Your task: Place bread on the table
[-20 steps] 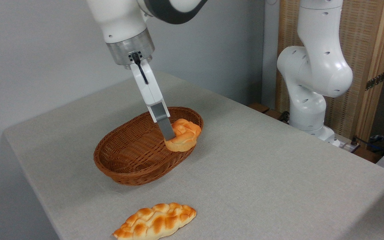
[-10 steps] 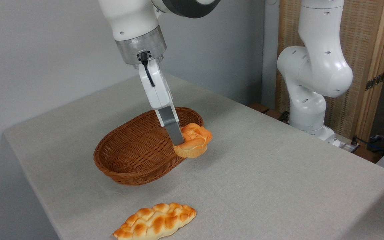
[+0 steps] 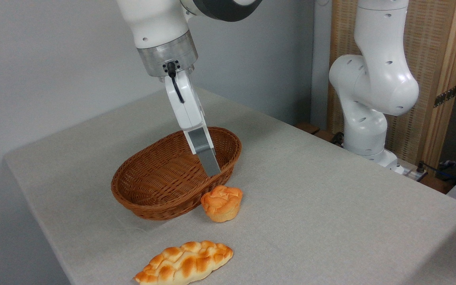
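Jaws' gap hidden, side-on, holding nothing; bread (image 3: pixel 221 202) below them on table (image 3: pixel 311 206), beside basket (image 3: pixel 152 186).

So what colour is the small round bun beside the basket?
Orange-golden on top, paler at the base: the bun, clear in the fixed camera view.

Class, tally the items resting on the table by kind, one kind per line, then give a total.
Small round buns: 1, the bread
Braided loaves: 1
Wicker baskets: 1
Total: 3
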Motion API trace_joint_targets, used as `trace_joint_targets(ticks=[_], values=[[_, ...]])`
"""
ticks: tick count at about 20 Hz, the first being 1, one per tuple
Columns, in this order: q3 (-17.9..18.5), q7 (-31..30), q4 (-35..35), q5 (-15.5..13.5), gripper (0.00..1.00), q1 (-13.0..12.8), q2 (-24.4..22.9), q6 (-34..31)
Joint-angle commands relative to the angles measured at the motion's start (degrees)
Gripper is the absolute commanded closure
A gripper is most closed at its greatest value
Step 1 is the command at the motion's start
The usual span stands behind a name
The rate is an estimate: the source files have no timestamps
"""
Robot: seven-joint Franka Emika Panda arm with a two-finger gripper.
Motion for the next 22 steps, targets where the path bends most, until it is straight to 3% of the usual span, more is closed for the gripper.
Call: trace_joint_targets(ticks=[1, 3, 7, 9, 13, 15, 18, 22], values=[[0.5, 0.0, 0.6, 0.5, 0.0, -0.3, -0.5, -1.4], [0.7, -2.5, 2.8, -0.1, 0.0, -0.2, -0.4, -1.4], [1.0, -19.4, 5.7, -3.5, 0.0, -0.2, -0.3, -1.3], [1.0, -24.3, 7.2, -5.4, 0.0, 0.0, -0.1, -1.3], [0.5, -30.3, 8.4, -8.3, 0.0, 0.0, -0.2, -1.1], [-1.8, -34.3, 8.7, -9.1, 0.0, 1.1, -0.2, -0.4], [-7.3, -34.9, 8.6, -9.1, 0.0, 4.6, 0.4, -0.3], [-8.0, -34.8, 8.6, -9.0, 0.0, 5.0, 0.9, 0.1]])
